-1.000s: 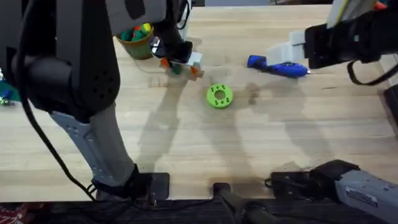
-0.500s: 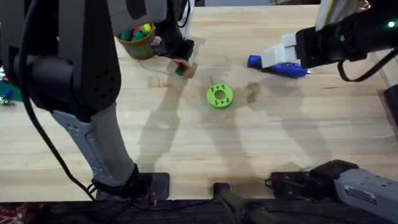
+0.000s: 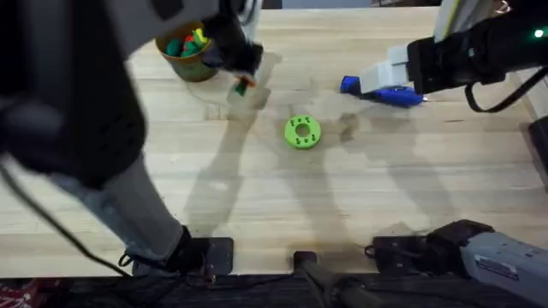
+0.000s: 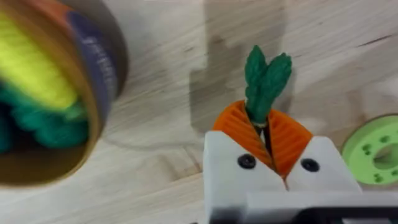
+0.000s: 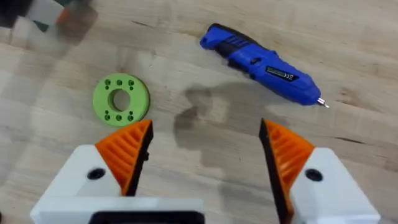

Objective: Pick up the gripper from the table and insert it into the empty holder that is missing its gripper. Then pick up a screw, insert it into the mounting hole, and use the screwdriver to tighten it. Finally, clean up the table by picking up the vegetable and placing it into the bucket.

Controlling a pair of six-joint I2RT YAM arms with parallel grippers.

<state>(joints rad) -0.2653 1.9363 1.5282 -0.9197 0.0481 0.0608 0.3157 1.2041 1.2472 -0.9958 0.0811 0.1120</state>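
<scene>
Left pincer (image 4: 272,163) clenched on vegetable (image 4: 266,118) beside bucket (image 4: 93,74) rim; right pincer (image 5: 205,149) released above bare wood.

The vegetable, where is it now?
The vegetable is held in the left gripper above the table, just beside the bucket, just left of centre, towards the back, in the overhead view.

Bare table (image 3: 282,197) (front), green disc (image 3: 301,132) midway

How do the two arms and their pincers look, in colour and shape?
Both pincers have white blocky fingers with orange ribbed pads and a dark round screw head on each finger: the left pincer, the right pincer. From overhead, the left arm is black with a grey lower link, and the right arm is black with a thin black cable looping from it.
</scene>
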